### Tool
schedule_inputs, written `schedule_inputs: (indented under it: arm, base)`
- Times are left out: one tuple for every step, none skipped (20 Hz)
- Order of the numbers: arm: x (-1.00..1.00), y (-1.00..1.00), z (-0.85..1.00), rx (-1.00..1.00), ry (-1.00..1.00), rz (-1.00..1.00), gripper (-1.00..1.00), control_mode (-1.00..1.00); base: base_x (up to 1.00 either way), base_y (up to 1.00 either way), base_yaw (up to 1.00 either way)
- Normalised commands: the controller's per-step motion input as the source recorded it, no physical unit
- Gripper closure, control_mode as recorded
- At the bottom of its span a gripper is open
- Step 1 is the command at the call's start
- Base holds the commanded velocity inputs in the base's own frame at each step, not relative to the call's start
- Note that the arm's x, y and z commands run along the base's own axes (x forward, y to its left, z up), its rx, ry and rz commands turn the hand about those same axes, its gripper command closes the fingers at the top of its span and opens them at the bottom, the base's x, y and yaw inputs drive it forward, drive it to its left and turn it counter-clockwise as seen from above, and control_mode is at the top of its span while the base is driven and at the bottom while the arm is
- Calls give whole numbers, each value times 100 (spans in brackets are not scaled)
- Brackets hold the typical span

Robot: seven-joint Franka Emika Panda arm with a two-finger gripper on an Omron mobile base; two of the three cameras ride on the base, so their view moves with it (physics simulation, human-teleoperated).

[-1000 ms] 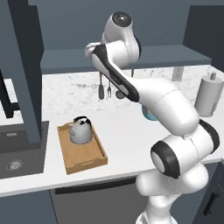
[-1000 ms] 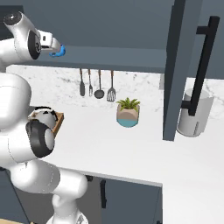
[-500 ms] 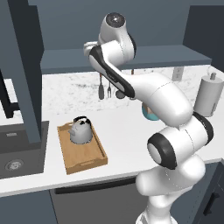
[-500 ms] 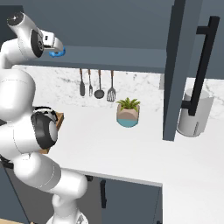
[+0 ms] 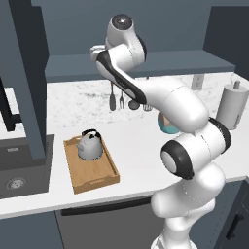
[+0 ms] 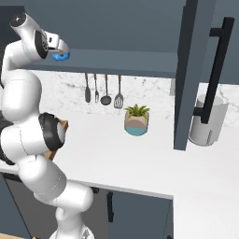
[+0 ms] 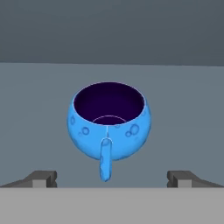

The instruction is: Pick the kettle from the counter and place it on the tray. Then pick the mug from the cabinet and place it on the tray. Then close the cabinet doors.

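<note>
Here the blue mug [image 7: 109, 124] stands upright ahead of the gripper [image 7: 112, 178], centred between its jaws, handle toward them; bare shelf [image 7: 188, 109] flanks it. Jaws fully spread, touching nothing.

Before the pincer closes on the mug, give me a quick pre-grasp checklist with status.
1. Kettle already on the tray: ok, it stands upright at the tray's far end.
2. Room left on the tray for the mug: ok, the near half is bare.
3. Pincer open: ok, the fingertips stand wide apart, one on each side of the mug.
4. Mug centred between the fingertips: ok in the hand view, its handle pointing at the camera.
5. Mug upright on the cabinet shelf: ok, its opening faces up.
6. Fingertips far enough forward to span the mug body: cannot tell.
</note>
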Motion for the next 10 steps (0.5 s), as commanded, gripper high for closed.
schedule_inputs:
  arm:
    - [20, 0, -16, 0, 0, -1, -100, -100]
    - [19, 0, -12, 0, 0, -1, -100, -100]
    - [17, 0, -14, 0, 0, -1, -100, -100]
    - [16, 0, -11, 0, 0, -1, -100, -100]
    - [14, 2, -16, 0, 0, -1, -100, -100]
    - [14, 1, -15, 0, 0, -1, -100, -100]
    - [10, 4, -11, 0, 0, -1, -100, -100]
    - [11, 1, -4, 0, 0, -1, -100, -100]
    - [12, 5, 0, 0, 0, -1, -100, -100]
    - [11, 1, 0, 0, 0, -2, -100, -100]
  base:
    - [0, 0, 0]
    - [0, 0, 0]
    - [0, 0, 0]
    - [0, 0, 0]
    - [0, 0, 0]
    - [0, 0, 0]
    - [0, 0, 0]
    - [0, 0, 0]
    - [0, 0, 0]
    - [0, 0, 0]
